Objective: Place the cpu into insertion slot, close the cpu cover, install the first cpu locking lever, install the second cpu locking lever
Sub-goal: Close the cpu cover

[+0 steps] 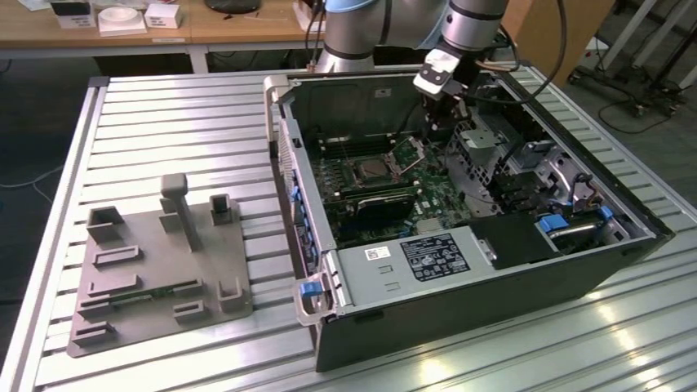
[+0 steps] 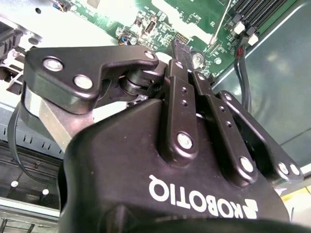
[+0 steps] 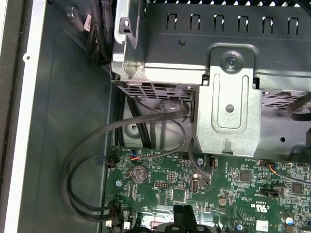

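Note:
In the exterior view the open computer case (image 1: 458, 310) lies on the slatted table. The insertion slot (image 1: 370, 170) sits on the green board, a square with a silver rim and dark centre. I cannot tell whether the cpu lies in it. The cpu cover (image 1: 410, 150) stands raised at the slot's far right edge. My gripper (image 1: 441, 126) hangs inside the case, just to the exterior view's right of the raised cover. Its black fingers (image 2: 179, 63) lie pressed together, with nothing visible between them. In the first wrist view the gripper (image 3: 183, 214) hovers over the green board (image 3: 223, 187).
A grey metal drive cage (image 3: 228, 97) and looping black cables (image 3: 92, 160) stand close to the gripper. A grey box with a black label (image 1: 419, 257) fills the case's near end. A grey fixture plate (image 1: 153, 269) rests on the table at the exterior view's left.

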Available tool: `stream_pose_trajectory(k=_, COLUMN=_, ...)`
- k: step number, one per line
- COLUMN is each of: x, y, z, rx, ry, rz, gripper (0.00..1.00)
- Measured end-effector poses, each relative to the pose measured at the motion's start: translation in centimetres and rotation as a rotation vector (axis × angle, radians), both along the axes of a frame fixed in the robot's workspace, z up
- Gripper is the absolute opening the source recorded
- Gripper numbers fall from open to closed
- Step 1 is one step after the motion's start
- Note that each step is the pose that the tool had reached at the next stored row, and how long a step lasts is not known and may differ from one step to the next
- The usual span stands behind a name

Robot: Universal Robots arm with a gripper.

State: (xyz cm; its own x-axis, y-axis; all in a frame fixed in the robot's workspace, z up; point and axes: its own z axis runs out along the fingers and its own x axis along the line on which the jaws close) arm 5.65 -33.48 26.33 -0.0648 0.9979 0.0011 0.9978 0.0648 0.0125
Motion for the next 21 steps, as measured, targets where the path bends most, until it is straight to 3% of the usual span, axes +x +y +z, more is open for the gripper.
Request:
stream_pose_trajectory(k=8, x=0.3, y=0.18, z=-0.69, rx=0.0001, ry=0.0014, rz=-0.002, gripper=0.1)
stream_pose_trajectory(k=15, x=0.4, y=0.25, z=-1.82, rx=0.0002, ry=0.0095, rz=-0.002, gripper=0.1)
stream_pose_trajectory(k=21, x=0.5, y=0.22, z=-2.48, rx=-0.0001, ry=0.0211, rz=-0.002, gripper=0.1)
